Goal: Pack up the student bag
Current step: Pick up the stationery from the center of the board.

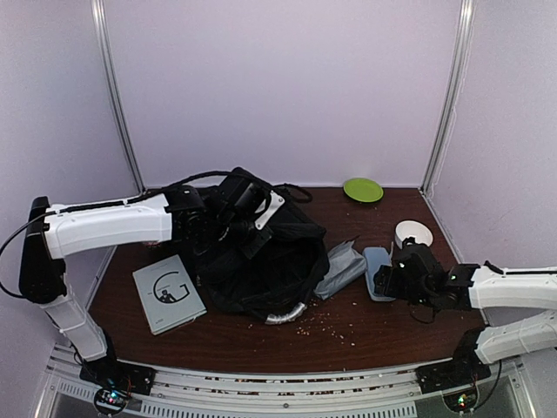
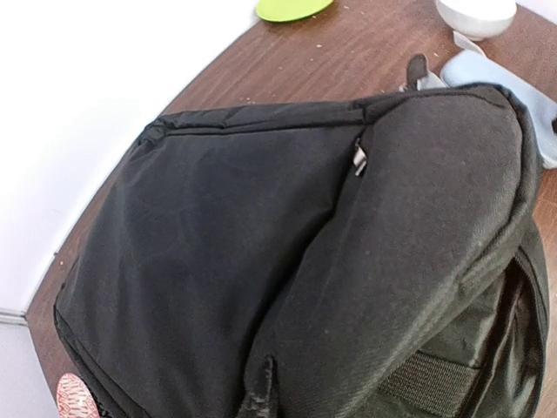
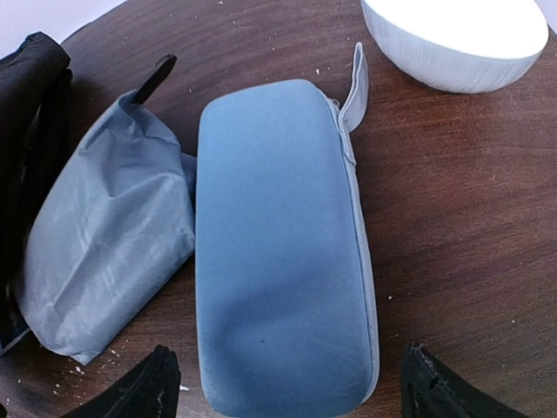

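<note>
Stock on my table, clock bearings taken from the overhead view:

1. Student bag: black, soft, slumped at the table's middle. It fills my left wrist view, with one zip pull showing.
2. My left gripper: on top of the bag, near its middle, fingers pressed together, pinching a ridge of its cloth.
3. My right gripper: spread wide, one fingertip on either side of the pencil case's near end. I cannot tell whether they touch it.
4. Pencil case: light blue, zipped, lying flat at the bag's 3 o'clock.
5. Grey pouch: crumpled, between bag and case, lying against the case's side.
6. White bowl: at the case's 1 o'clock, apart from it.
7. Green plate: at the far edge, the bag's 1 o'clock.
8. Grey book: large "G" on the cover, at the bag's 8 o'clock, just beside it.
9. Crumbs: scattered at the bag's 5 o'clock.
</note>
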Controlling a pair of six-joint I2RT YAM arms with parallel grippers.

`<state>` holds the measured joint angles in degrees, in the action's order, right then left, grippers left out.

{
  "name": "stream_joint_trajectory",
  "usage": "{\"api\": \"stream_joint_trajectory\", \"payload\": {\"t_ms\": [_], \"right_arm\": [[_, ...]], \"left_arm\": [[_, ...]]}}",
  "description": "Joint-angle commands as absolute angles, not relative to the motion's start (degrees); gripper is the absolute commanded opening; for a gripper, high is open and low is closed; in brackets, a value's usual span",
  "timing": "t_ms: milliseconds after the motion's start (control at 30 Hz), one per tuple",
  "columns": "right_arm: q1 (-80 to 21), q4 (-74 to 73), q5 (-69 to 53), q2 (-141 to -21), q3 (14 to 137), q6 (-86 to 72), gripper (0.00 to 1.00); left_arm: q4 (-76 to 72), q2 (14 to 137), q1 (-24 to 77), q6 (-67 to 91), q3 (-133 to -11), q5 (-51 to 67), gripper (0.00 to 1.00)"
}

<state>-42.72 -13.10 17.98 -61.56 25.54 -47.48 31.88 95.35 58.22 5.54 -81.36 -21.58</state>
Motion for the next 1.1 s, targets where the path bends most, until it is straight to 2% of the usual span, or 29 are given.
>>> {"api": "stream_joint_trajectory", "payload": {"t_ms": [0,600,733,867,1067], "right_arm": [[-42.3,-9.6,17.7,-65.1,23.2,-46.2,0.88],[-40.3,-9.9,12.3,-76.6,28.3,-43.7,0.88],[-40.3,-10.5,11.4,-78.3,29.1,-43.3,0.84],[-40.3,-12.3,11.4,-73.4,28.6,-42.9,0.76],[-41.9,-18.5,9.5,-57.7,28.4,-39.3,0.7]], "left_arm": [[25.3,91.5,56.9,10.1,-82.0,-22.3,0.0],[23.5,87.3,56.9,10.7,-77.9,-19.6,0.0],[23.5,87.2,56.9,10.6,-77.4,-19.1,0.0],[23.4,87.0,56.9,10.1,-77.4,-19.5,0.0],[23.0,87.4,56.9,9.5,-78.0,-20.6,0.0]]}}
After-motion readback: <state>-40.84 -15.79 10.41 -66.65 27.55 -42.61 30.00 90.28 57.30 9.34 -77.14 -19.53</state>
